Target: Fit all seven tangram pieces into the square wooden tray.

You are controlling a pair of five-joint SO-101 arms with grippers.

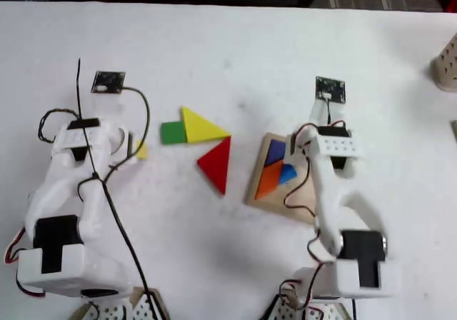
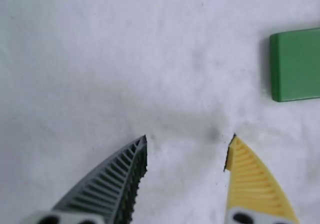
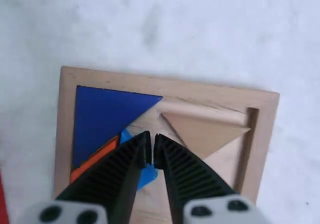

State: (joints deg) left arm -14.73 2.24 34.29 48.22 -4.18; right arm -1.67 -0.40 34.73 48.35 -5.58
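Note:
The square wooden tray (image 1: pixel 303 202) lies under my right arm. It holds a dark blue triangle (image 3: pixel 105 114), an orange piece (image 3: pixel 92 160), a light blue piece (image 3: pixel 147 175) and a wood-coloured triangle (image 3: pixel 202 131). My right gripper (image 3: pixel 151 140) hovers shut over the tray's middle with nothing between its fingers. Outside the tray, on the table, lie a green square (image 1: pixel 173 132), a yellow triangle (image 1: pixel 202 127) and a red triangle (image 1: pixel 216 163). My left gripper (image 2: pixel 187 144) stands open just above the bare table, a little to the left of the green square (image 2: pixel 295 65).
The white table (image 1: pixel 228 48) has free room at the back and in front of the pieces. A small dark board (image 1: pixel 108 82) lies behind the left arm and another board (image 1: pixel 330 88) behind the right. A pale object (image 1: pixel 446 66) stands at the right edge.

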